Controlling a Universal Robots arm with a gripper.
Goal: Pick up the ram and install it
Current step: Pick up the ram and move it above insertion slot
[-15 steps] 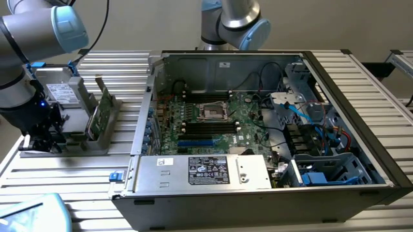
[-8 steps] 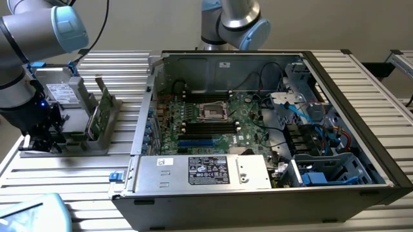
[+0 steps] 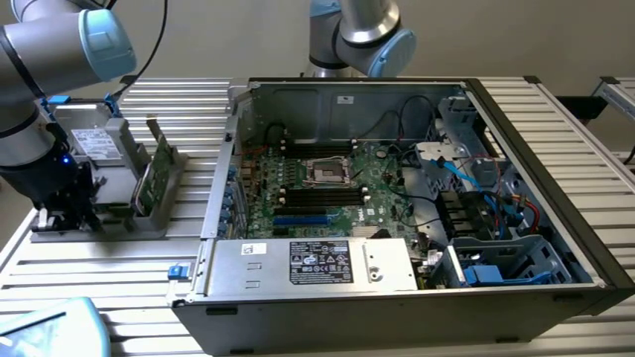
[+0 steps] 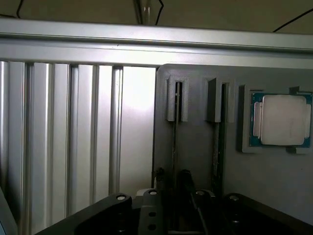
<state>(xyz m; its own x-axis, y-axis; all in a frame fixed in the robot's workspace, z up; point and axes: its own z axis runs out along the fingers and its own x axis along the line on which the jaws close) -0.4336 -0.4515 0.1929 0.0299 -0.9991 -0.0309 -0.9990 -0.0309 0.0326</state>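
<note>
The gripper (image 3: 62,212) is lowered at the end of the gray holder tray (image 3: 100,227) toward the exterior view's left. It stands on the slatted aluminium table (image 3: 109,260) beside the open computer case (image 3: 297,312). In the wrist view the gripper (image 4: 172,178) sits directly over the ram (image 4: 176,137). The ram is seen edge-on as a thin dark strip standing upright in a narrow slot of the tray (image 4: 195,161). The strip runs into the dark space at the claw, and the claw is still partly open, not yet closed on it. Just beside that slot, a second slot holds another thin board (image 4: 218,147), also on edge. Beyond it a processor chip (image 4: 281,120) lies flat in a square recess. In the exterior view a taller green card (image 3: 149,175) with a metal bracket stands upright in the tray between the gripper and the case wall. Inside the case lies the green motherboard (image 3: 328,186) with its CPU socket (image 3: 326,171) and black slots. A silver power supply (image 3: 308,264) sits along the near edge. Blue and black cables run around the drive bays (image 3: 496,260) toward the exterior view's right.
</note>
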